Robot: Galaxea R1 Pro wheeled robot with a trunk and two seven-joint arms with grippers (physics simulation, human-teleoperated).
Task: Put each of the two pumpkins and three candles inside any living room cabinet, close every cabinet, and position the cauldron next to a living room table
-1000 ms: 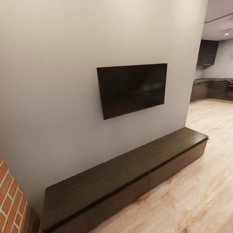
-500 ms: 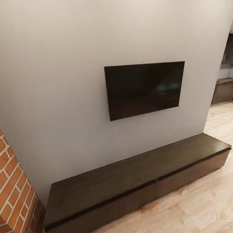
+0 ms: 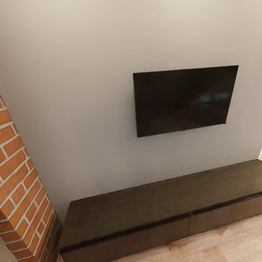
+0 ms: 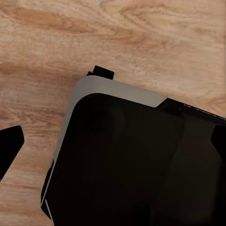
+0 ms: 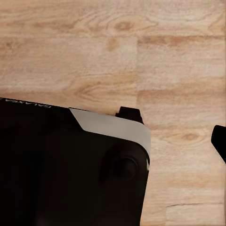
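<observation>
The cabinet (image 3: 169,207), a long low dark-brown unit, runs along the foot of the grey wall in the head view, and both drawer fronts sit flush and closed. Its top is bare. The pumpkins, the candles, the cauldron and the table are out of view. In the left wrist view my left gripper (image 4: 113,141) hangs open over my own dark base (image 4: 132,165), one fingertip (image 4: 9,146) at the picture's edge. My right gripper (image 5: 113,141) also looks open, with one fingertip (image 5: 219,141) over the plank floor.
A black TV (image 3: 184,100) hangs on the wall above the cabinet. The brick fireplace (image 3: 16,177) juts out at the left, close to the cabinet's left end. Light wood floor (image 3: 236,241) lies in front of the cabinet.
The head camera has swung left: the TV and cabinet slid rightward in the picture, more brick came in, and the kitchen and a dark object at lower right left the frame.
</observation>
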